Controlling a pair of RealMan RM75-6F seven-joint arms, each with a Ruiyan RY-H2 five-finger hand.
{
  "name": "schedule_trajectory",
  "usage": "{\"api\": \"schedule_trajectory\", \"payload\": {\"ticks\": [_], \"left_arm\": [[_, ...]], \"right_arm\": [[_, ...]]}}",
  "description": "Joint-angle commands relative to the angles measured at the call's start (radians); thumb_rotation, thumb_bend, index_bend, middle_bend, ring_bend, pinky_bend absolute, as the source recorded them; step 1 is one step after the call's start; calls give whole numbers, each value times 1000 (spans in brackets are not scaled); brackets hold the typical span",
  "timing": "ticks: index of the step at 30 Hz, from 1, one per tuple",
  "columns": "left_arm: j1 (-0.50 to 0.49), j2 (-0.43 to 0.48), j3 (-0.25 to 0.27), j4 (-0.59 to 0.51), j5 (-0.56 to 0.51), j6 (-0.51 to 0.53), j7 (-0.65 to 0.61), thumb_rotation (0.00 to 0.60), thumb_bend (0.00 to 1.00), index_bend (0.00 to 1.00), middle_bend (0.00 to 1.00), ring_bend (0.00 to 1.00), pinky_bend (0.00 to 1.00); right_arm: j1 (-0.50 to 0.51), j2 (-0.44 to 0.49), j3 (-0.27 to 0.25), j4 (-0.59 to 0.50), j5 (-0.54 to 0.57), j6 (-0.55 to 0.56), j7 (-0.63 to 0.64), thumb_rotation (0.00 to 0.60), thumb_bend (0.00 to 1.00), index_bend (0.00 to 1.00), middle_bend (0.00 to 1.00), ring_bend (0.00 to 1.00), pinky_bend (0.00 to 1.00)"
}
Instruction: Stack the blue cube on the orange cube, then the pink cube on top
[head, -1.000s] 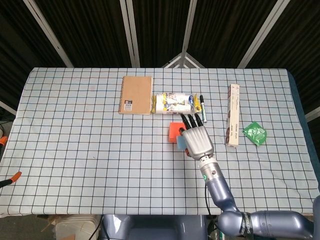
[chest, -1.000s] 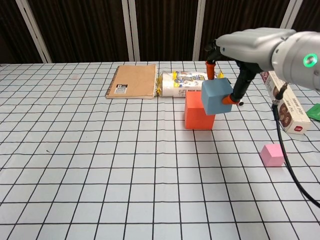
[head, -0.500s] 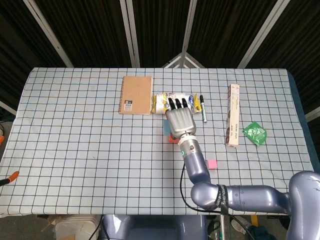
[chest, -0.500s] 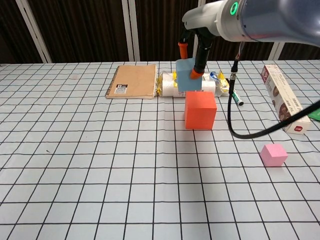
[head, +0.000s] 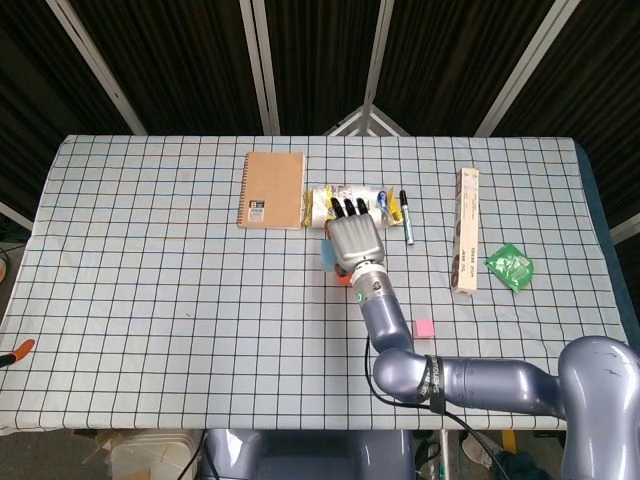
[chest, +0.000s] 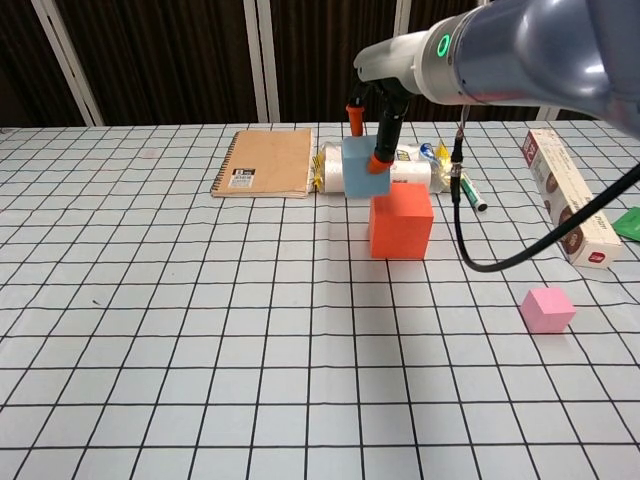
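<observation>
Three cubes matter on the counter (chest: 150, 330), which wears a white cloth ruled in a black grid. One of them, the blue cube (chest: 362, 168), is off the surface, pinched by the right hand (head: 355, 243) between orange-tipped fingers (chest: 379, 161); in the chest view it hangs just above the upper left corner of the orange cube (chest: 400, 222), offset to the left and not squarely over it, and whether the two touch cannot be told. From the head view the grey back of that hand covers most of both cubes, leaving only a sliver of blue at its left edge and a bit of orange below. The orange cube sits flat on the cloth near the middle of the counter. The small pink cube (chest: 548, 309) rests on the cloth well apart, toward the near right, alone.

Behind the orange cube lies a white plastic-wrapped packet with yellow ends (chest: 412, 166), and just to its left a brown spiral-bound notebook (chest: 264, 162) lies flat. A black marker pen (head: 405, 216) lies just right of the packet. Further right, a long narrow white-and-brown carton (chest: 565, 195) lies on its side, and a small green packet (head: 509, 266) lies beside it near the right edge. The left hand appears only by its fingertips, at the left edge of the head view.
</observation>
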Motion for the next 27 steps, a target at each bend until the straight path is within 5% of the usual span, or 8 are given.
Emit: {"api": "schedule_trajectory", "payload": {"ticks": [1, 27], "left_arm": [[1, 0, 2, -2, 3, 2, 2, 600, 124, 70, 0, 0, 0], [5, -5, -5, -8, -19, 8, 23, 600, 125, 70, 0, 0, 0]], "right_arm": [[0, 2, -19, 19, -5, -18, 28, 600, 281, 436, 0, 0, 0], [10, 46, -107, 52, -41, -73, 151, 600, 280, 437, 0, 0, 0]]}}
